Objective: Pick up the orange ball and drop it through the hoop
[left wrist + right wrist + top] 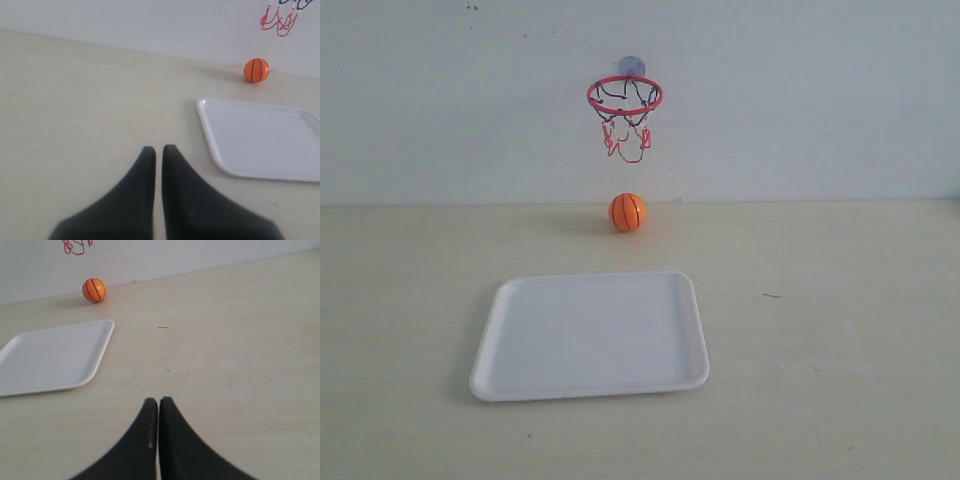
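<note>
The orange ball rests on the table against the back wall, straight below the hoop, whose red ring and string net hang from a suction cup on the wall. The ball also shows in the left wrist view and the right wrist view, far from both grippers. Only the net's lower strings show in the wrist views. My left gripper is shut and empty over bare table. My right gripper is shut and empty too. Neither arm appears in the exterior view.
A white tray lies empty in front of the ball, also seen as the tray in the left wrist view and the tray in the right wrist view. The pale table stretches to both sides of it.
</note>
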You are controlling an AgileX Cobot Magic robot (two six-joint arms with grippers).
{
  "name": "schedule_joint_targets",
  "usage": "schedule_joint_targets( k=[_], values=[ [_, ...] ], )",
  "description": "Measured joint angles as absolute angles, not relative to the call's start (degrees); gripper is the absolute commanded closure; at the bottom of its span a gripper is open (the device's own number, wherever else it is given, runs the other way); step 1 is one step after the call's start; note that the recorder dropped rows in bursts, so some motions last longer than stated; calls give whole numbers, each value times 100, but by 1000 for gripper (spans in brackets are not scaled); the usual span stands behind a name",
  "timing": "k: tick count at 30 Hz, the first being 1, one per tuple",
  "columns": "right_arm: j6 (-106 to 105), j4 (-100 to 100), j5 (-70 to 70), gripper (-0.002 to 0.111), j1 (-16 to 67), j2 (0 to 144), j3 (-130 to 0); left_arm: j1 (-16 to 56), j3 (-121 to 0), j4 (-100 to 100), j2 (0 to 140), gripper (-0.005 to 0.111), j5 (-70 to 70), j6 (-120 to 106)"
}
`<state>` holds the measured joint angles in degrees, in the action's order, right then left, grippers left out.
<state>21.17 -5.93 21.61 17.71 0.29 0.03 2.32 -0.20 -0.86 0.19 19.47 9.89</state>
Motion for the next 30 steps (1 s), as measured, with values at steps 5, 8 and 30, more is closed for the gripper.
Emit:
schedule_joint_targets(
  k=[5,8,30],
  values=[
    [2128,-593,2161,108,1771,29,3,232,-20,-86,19,103,1947,989],
    [2128,-593,2161,108,1771,29,3,232,-20,-86,19,103,1947,989],
    [2128,-593,2153,108,1771,29,3,232,-20,126,19,103,1947,580]
  ],
)
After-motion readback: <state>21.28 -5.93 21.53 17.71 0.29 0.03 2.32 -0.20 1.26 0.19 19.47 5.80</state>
